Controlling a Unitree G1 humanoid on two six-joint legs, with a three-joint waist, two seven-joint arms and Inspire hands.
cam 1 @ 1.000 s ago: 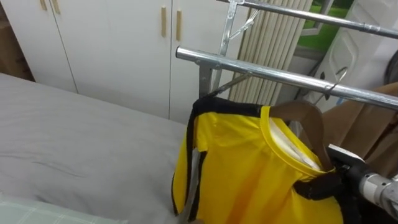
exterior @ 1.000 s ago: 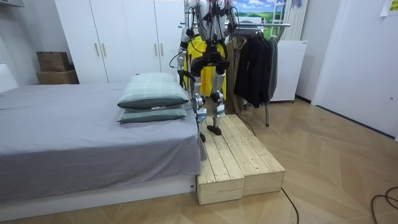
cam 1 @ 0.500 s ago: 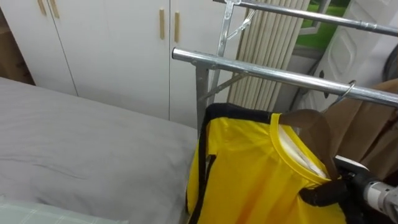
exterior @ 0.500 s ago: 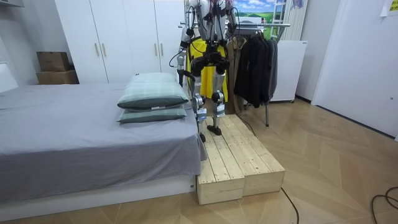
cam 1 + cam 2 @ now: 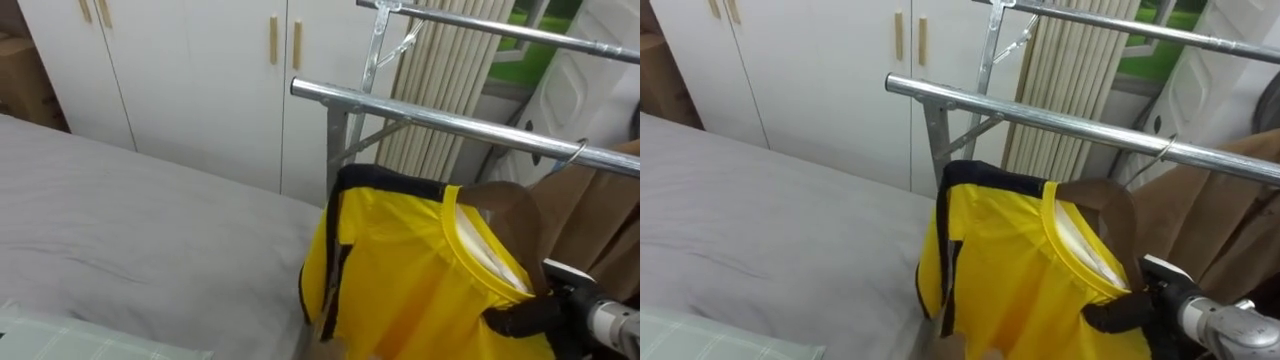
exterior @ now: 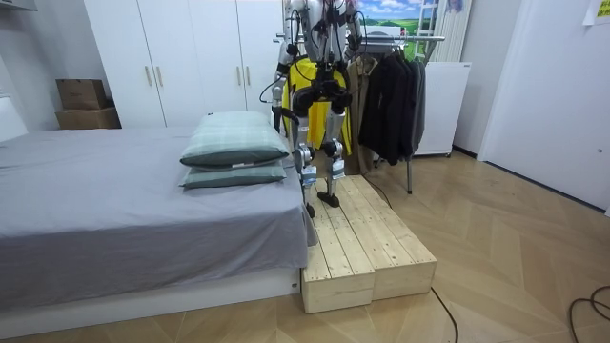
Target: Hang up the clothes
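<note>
No text, label or number can be read.

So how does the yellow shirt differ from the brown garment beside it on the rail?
The yellow shirt is bright with black trim; the brown garment is plain and dull. The yellow shirt is nearer the rail's free end, by the bed; the brown garment is further right. The right hand grips the yellow shirt's collar; no hand is on the brown garment. Both sit under the same metal rail.
</note>
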